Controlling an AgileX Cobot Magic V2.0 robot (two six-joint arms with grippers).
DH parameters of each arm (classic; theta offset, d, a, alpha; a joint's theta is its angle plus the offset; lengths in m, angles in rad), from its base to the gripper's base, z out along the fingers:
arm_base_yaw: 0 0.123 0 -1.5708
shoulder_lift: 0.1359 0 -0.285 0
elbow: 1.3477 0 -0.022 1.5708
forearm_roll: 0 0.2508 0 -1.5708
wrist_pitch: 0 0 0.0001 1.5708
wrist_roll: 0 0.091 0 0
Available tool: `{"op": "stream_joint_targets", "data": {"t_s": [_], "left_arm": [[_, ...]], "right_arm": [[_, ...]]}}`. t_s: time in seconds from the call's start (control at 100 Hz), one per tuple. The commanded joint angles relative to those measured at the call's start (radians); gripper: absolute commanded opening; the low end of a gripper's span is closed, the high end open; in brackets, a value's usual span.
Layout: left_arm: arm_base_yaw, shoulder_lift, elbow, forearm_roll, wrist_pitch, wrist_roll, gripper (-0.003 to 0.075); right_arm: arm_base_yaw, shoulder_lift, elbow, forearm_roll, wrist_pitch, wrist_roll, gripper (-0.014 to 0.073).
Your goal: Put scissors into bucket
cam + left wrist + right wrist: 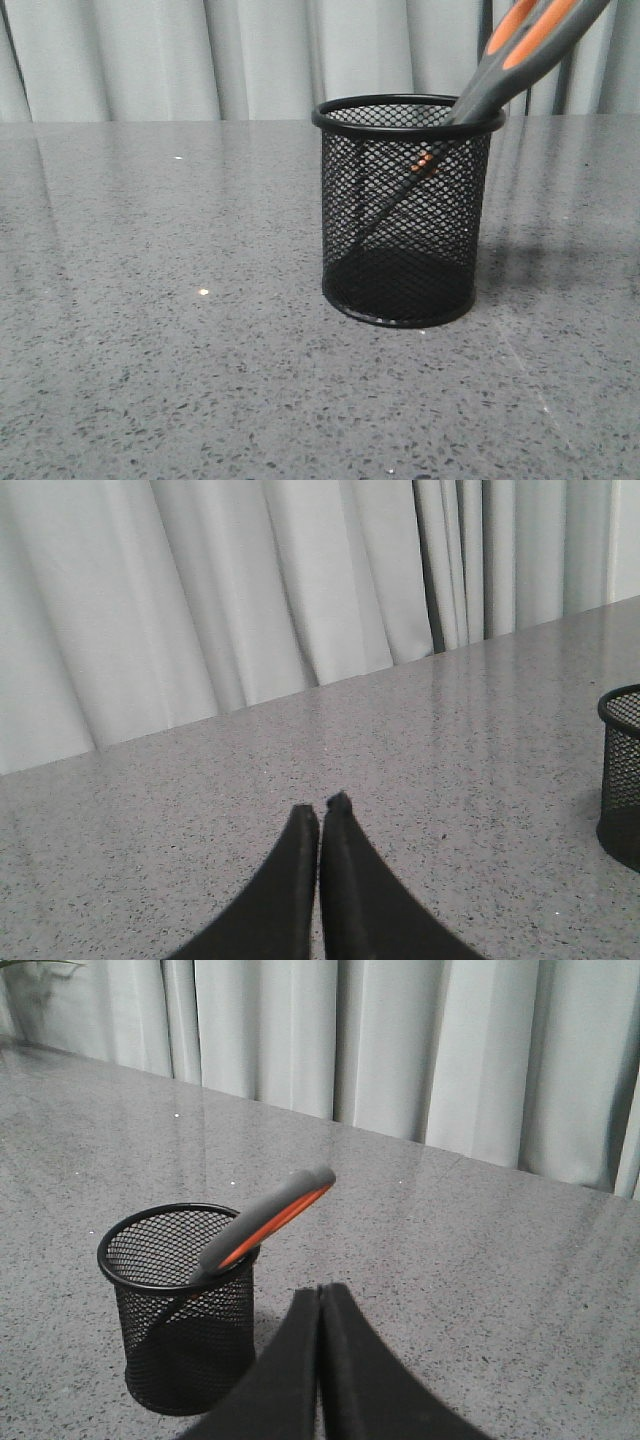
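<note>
The black wire-mesh bucket [408, 215] stands upright on the grey table. The scissors [520, 50] stand inside it, blades down, leaning on the right side of the rim, with the grey and orange handles sticking out above. The right wrist view shows the bucket [185, 1330] and the scissors' handle [268, 1220] too. My right gripper [320, 1290] is shut and empty, apart from the bucket, beside it. My left gripper [322, 808] is shut and empty over bare table; the bucket's edge [622, 770] shows far off to its side. Neither gripper shows in the front view.
The speckled grey table [150, 350] stretches all round the bucket. Pale grey curtains [250, 55] hang behind the table's far edge.
</note>
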Motion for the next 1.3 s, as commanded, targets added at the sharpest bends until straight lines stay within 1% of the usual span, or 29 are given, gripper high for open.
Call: {"op": "stream_joint_targets", "data": {"t_s": [0.0, 0.36, 0.4, 0.44, 0.46, 0.5, 0.51, 0.53, 0.55, 0.56, 0.57, 0.58, 0.62, 0.69, 0.83, 0.89, 0.91, 0.93, 1.07, 1.29], "left_arm": [[0.003, 0.007, -0.024, -0.018, -0.078, 0.0, -0.002], [0.003, 0.007, -0.015, -0.018, -0.079, 0.0, -0.002], [0.003, 0.007, -0.013, 0.003, -0.101, -0.005, -0.002], [0.008, 0.007, -0.008, 0.044, -0.125, -0.057, -0.002], [0.013, 0.007, -0.001, 0.084, -0.143, -0.113, -0.002], [0.036, 0.007, 0.02, 0.21, -0.182, -0.284, -0.002], [0.036, 0.007, 0.02, 0.21, -0.188, -0.284, -0.002], [0.055, 0.007, 0.037, 0.289, -0.205, -0.38, -0.002], [0.071, 0.007, 0.051, 0.344, -0.219, -0.442, -0.002], [0.077, 0.007, 0.051, 0.344, -0.224, -0.442, -0.002], [0.088, 0.007, 0.067, 0.387, -0.233, -0.492, -0.002], [0.088, 0.007, 0.067, 0.387, -0.236, -0.492, -0.002], [0.132, 0.002, 0.105, 0.437, -0.242, -0.571, -0.002], [0.188, -0.03, 0.162, 0.454, -0.226, -0.622, -0.002], [0.267, -0.156, 0.257, 0.458, -0.209, -0.633, -0.002], [0.293, -0.164, 0.288, 0.458, -0.221, -0.638, -0.002], [0.3, -0.164, 0.288, 0.458, -0.212, -0.64, -0.002], [0.305, -0.164, 0.288, 0.451, -0.173, -0.64, -0.002], [0.311, -0.164, 0.288, 0.428, -0.112, -0.64, -0.002], [0.311, -0.164, 0.288, 0.428, -0.111, -0.64, -0.002]], "right_arm": [[-0.006, 0.008, -0.024, -0.02, -0.066, 0.0, -0.0057], [-0.006, 0.008, -0.024, -0.02, -0.064, 0.0, -0.0057], [-0.006, 0.008, -0.024, -0.02, -0.064, 0.0, -0.0057], [-0.006, 0.008, -0.024, -0.02, -0.064, 0.0, -0.0057], [-0.006, 0.008, -0.024, -0.02, -0.064, 0.0, -0.0057], [-0.006, 0.008, -0.024, -0.02, -0.064, 0.0, -0.0057], [-0.006, 0.008, -0.024, -0.02, -0.064, 0.0, -0.0057], [-0.006, 0.008, -0.024, -0.02, -0.064, 0.0, -0.0057], [-0.006, 0.008, -0.024, -0.02, -0.064, 0.0, -0.0057], [-0.006, 0.008, -0.024, -0.02, -0.064, 0.0, -0.0057], [-0.006, 0.008, -0.024, -0.02, -0.064, 0.0, -0.0057], [-0.006, 0.008, -0.024, -0.02, -0.064, 0.0, -0.0057], [-0.006, 0.008, -0.024, -0.02, -0.064, 0.0, -0.0057], [-0.006, 0.008, -0.024, -0.02, -0.064, 0.0, -0.0057], [-0.006, 0.008, -0.024, -0.02, -0.064, 0.0, -0.0057], [-0.006, 0.008, -0.024, -0.02, -0.064, 0.0, -0.0057], [-0.006, 0.008, -0.024, -0.02, -0.064, 0.0, -0.0057], [-0.006, 0.008, -0.024, -0.02, -0.064, 0.0, -0.0057], [-0.006, 0.008, -0.024, -0.02, -0.064, 0.0, -0.0057], [-0.006, 0.008, -0.024, -0.02, -0.064, 0.0, -0.0057]]}}
